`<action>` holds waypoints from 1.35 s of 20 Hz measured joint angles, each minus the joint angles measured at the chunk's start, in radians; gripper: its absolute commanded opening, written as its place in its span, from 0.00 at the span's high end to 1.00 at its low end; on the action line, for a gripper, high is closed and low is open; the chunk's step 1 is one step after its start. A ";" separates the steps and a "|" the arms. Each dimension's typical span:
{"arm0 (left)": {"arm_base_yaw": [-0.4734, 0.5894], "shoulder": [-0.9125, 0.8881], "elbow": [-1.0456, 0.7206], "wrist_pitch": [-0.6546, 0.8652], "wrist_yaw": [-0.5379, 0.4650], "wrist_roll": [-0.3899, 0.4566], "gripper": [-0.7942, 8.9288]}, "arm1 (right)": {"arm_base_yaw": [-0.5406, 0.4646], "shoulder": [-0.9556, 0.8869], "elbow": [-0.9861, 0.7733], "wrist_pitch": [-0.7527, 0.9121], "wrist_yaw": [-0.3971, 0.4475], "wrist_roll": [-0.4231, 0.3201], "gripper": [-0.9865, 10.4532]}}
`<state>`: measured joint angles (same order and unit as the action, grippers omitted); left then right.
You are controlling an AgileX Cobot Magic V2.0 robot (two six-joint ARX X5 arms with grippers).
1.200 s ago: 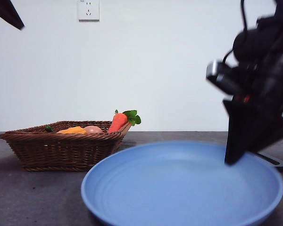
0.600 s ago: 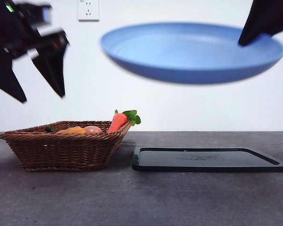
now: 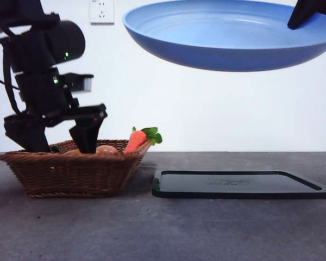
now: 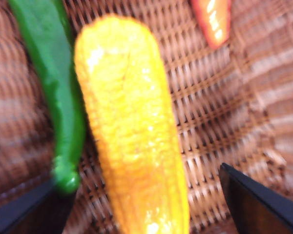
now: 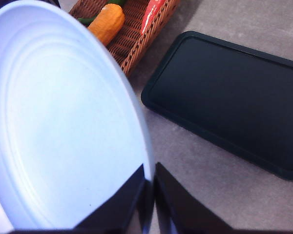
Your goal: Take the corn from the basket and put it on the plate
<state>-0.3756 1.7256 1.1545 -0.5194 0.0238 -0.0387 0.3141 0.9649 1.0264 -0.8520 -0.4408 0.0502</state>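
The yellow-orange corn (image 4: 132,131) lies lengthwise on the floor of the brown wicker basket (image 4: 229,97). My left gripper (image 4: 146,209) is open just above it, one black jaw on each side of the cob, not touching it. From the front, that gripper (image 3: 57,142) reaches down into the basket (image 3: 70,174) and hides the corn. My right gripper (image 5: 149,195) is shut on the rim of the blue plate (image 5: 63,122), which it holds high in the air (image 3: 228,38). The right wrist view also shows the corn (image 5: 106,23).
A green pepper (image 4: 53,87) lies beside the corn. A red-orange carrot (image 3: 137,140) leans on the basket's right wall, next to a pinkish egg-shaped item (image 3: 106,149). A flat black tray (image 3: 239,185) lies on the grey table right of the basket.
The plate was lifted from in front of the black tray and has risen further toward the top right. The left arm has come down from the upper left into the basket.
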 measured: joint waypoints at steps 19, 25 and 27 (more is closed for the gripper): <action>-0.003 -0.163 0.003 -0.016 0.007 -0.060 0.73 | -0.007 0.003 0.000 0.003 0.082 0.004 0.91; -0.079 -0.384 0.003 0.000 0.109 -0.097 0.73 | -0.007 0.198 0.000 0.117 0.073 0.068 0.91; -0.117 -0.399 0.003 0.015 0.155 -0.107 0.73 | -0.007 0.285 0.000 0.182 0.050 0.099 0.91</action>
<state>-0.4927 1.3270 1.1576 -0.5045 0.1787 -0.1455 0.3073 1.2495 1.0264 -0.6704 -0.3908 0.1493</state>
